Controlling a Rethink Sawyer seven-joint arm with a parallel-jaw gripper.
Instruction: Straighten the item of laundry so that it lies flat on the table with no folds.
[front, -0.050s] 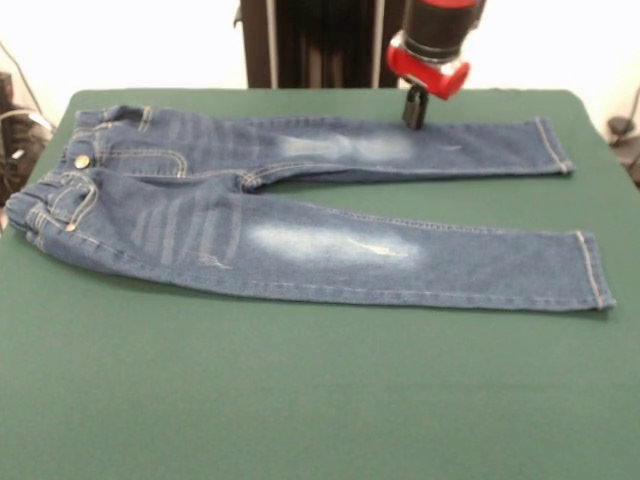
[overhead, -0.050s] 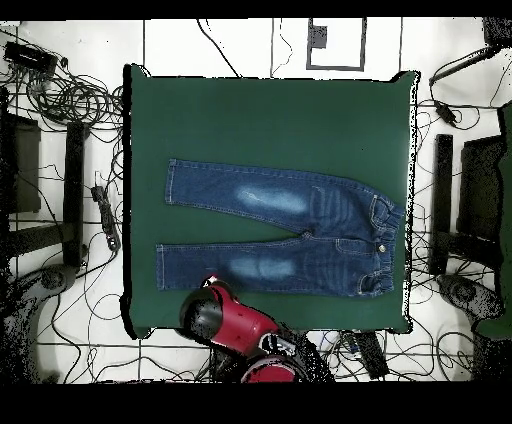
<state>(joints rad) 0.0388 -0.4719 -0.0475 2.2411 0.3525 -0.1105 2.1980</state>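
Tool (front, -0.050s: 414, 108) above sideways-lying jeans (front, -0.050s: 300, 230)

A small pair of jeans (front, -0.050s: 300, 225) lies spread across the green counter (front, -0.050s: 300, 400), waistband at the left, both legs running out to the right. The near leg angles a little toward the near edge; the far leg runs almost straight along the far side. Pale faded patches mark each thigh, and a metal button (front, -0.050s: 81, 161) shows at the waist. The arm's red and black gripper (front, -0.050s: 415, 118) hangs over the far leg's far edge; its jaws are closed.
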